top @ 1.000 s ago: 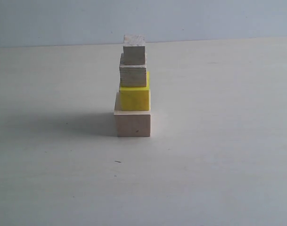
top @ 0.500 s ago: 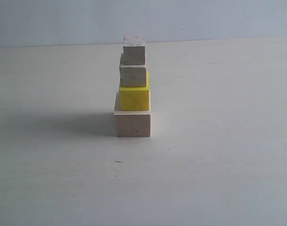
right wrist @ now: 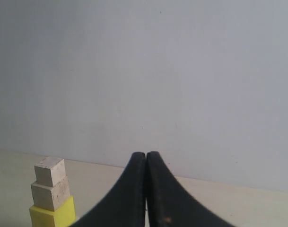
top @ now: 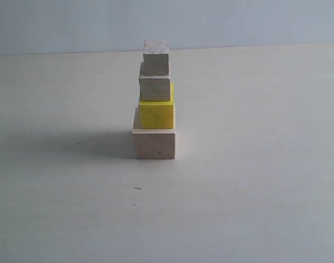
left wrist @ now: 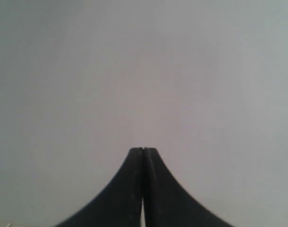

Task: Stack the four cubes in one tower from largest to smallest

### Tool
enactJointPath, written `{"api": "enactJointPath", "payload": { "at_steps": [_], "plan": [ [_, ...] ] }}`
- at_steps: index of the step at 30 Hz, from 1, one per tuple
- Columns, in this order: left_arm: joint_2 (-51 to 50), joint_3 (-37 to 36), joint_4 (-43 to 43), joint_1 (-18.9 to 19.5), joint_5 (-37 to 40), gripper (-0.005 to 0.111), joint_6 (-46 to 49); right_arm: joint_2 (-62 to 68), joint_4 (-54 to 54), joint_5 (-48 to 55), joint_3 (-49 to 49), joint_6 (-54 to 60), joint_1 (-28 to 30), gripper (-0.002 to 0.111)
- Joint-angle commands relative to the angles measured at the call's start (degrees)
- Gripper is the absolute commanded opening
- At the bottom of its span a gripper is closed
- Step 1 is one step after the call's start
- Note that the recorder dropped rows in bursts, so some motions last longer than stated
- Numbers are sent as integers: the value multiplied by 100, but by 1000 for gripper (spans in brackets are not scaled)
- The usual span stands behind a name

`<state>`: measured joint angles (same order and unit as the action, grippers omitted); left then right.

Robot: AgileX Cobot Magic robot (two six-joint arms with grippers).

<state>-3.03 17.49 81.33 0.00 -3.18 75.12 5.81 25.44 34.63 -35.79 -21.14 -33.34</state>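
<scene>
Right gripper [right wrist: 146, 155] closed; its view crops the tower [right wrist: 50, 191] below yellow.

The table [top: 254, 181] is a flat, matte, off-white surface that fills nearly the whole exterior view; its far edge runs straight and level across the upper part of that view. One item rests directly on it: the pale wood cube [top: 154, 145], standing square and upright a little left of centre, with its full underside on the surface. A soft shadow [top: 73, 145] extends from the cube's base across the table to the left. A small dark mark [top: 137, 188] lies on the surface in front of the cube, apart from it.
</scene>
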Motion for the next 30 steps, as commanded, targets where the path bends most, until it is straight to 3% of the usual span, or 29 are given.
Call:
{"api": "enactJointPath", "payload": {
  "at_steps": [1,5,7,9,12,17,21,30],
  "plan": [
    [46,-32,1,10,-488,0,44,-9,10,-6,28,20,4,0],
    [56,-46,-86,10,-572,0,54,-9,10,-6,28,20,4,0],
    [57,-100,-658,10,-475,0,-111,-9,10,-6,28,20,4,0],
    [57,-202,-1945,10,-232,0,-785,-9,10,-6,28,20,4,0],
    [57,-373,-4100,10,59,0,-2837,-9,10,-6,28,20,4,0],
    [180,-661,-6713,10,553,0,-5332,-9,10,-6,28,20,4,0],
    [303,-1022,-7059,10,848,0,-6070,-9,10,-6,28,20,4,0],
    [303,-1264,-7059,10,2112,0,-6110,-9,10,-6,28,20,4,0]
  ]
}}
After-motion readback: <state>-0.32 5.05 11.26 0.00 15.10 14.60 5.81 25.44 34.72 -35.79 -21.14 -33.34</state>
